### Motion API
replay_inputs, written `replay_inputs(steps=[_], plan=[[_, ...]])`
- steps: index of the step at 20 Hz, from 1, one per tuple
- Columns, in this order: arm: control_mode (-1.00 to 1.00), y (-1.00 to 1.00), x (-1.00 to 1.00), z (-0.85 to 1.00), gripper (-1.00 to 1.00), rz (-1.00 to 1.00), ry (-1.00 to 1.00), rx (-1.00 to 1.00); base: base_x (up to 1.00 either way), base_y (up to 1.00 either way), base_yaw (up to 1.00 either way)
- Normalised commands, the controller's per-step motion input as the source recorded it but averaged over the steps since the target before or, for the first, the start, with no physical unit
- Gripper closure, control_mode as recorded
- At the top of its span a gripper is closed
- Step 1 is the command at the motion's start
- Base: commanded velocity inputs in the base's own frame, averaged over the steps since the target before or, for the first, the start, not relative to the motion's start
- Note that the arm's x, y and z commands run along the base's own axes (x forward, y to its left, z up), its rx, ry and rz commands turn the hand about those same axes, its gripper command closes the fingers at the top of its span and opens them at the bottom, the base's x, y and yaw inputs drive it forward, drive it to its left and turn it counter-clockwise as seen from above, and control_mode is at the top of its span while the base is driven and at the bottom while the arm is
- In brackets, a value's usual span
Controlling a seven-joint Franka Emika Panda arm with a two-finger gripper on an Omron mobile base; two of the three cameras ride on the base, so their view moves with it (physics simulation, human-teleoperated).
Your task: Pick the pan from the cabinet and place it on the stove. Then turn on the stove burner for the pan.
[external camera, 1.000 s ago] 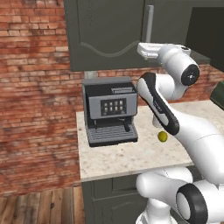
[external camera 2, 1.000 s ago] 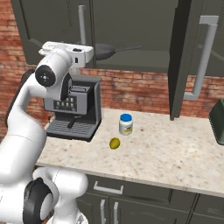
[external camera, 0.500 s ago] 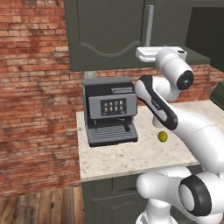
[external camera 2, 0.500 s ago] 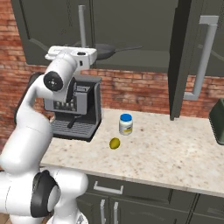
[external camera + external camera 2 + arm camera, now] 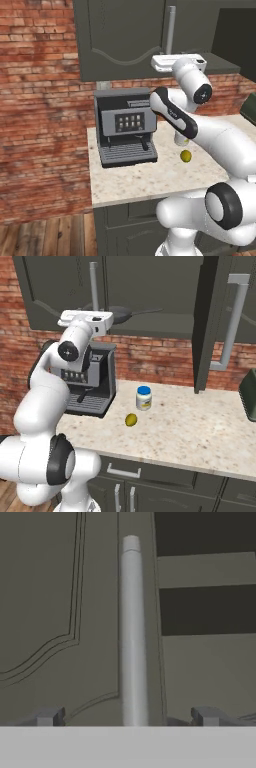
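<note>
The cabinet (image 5: 55, 286) hangs above the counter, its left door shut and its right door (image 5: 207, 321) swung open. On the cabinet's lower shelf lies the dark pan (image 5: 119, 314), its thin handle pointing right. My gripper (image 5: 127, 717) is open, level with the bottom of the shut left door. That door's silver bar handle (image 5: 132, 637) stands between the two fingertips (image 5: 47, 717). In the base views my white hand (image 5: 87, 321) (image 5: 177, 62) is just below that handle (image 5: 94, 283), left of the pan. The stove is out of view.
A coffee machine (image 5: 125, 130) stands on the speckled counter (image 5: 200, 431) under my hand. A blue-lidded jar (image 5: 144, 398) and a small yellow-green fruit (image 5: 131, 419) lie right of it. A dark appliance (image 5: 249, 396) sits at the far right edge.
My hand has shifted a little lower and closer to the left door's bar handle. The jaws stayed open. Nothing on the counter moved.
</note>
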Motion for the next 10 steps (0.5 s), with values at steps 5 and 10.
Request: replay_inputs(steps=[5,10], plan=[[-1.00,0.00,0.35,-0.07,-1.00,0.00,-0.01,0.00,0.00,0.00,0.00],[-1.00,-0.01,0.40,-0.05,-1.00,0.00,0.00,0.00,0.00,0.00,0.00]])
